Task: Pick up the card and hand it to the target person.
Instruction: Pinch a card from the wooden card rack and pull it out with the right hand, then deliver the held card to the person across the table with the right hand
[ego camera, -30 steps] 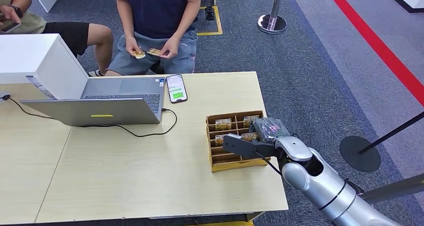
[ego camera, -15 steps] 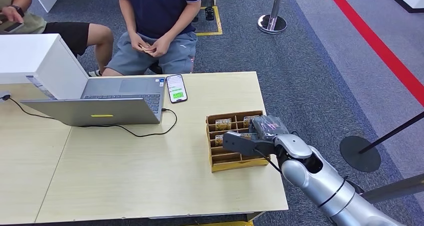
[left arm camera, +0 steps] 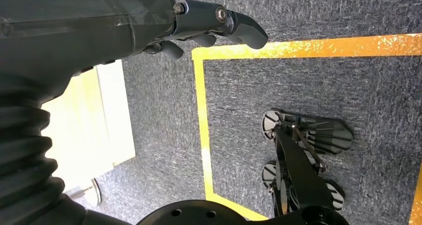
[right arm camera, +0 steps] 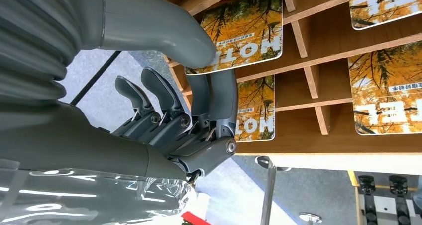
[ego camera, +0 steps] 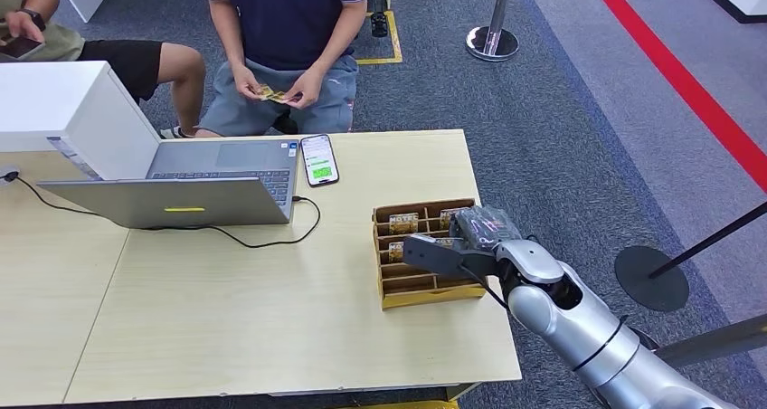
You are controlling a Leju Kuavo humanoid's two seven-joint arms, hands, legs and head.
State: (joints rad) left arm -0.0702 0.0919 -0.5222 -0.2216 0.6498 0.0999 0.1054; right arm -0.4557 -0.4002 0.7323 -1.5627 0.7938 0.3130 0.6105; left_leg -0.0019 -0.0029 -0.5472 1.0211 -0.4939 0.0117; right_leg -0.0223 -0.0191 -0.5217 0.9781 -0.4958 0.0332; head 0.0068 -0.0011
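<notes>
My right hand [ego camera: 457, 246] has thumb and fingers closing around a card [right arm camera: 239, 36] in the wooden box [ego camera: 425, 291]; firm hold unconfirmed. Left hand [left arm camera: 164, 21] hangs empty, fingers loosely curled. I judge the card could slip or jam against a divider.

Head view: mounted high on the robot, facing forward and down across the table [ego camera: 271, 318] to the seated person [ego camera: 280, 38] at the far side. Right wrist view: set close behind the right hand [right arm camera: 164, 110], very near, facing into the wooden card rack [right arm camera: 308, 75]. The same rack [ego camera: 425, 255] and right hand [ego camera: 461, 246] appear in the head view at the near right. Left wrist view: close behind the left hand [left arm camera: 149, 21], looking down at carpet [left arm camera: 308, 90] with yellow floor tape [left arm camera: 308, 47].
</notes>
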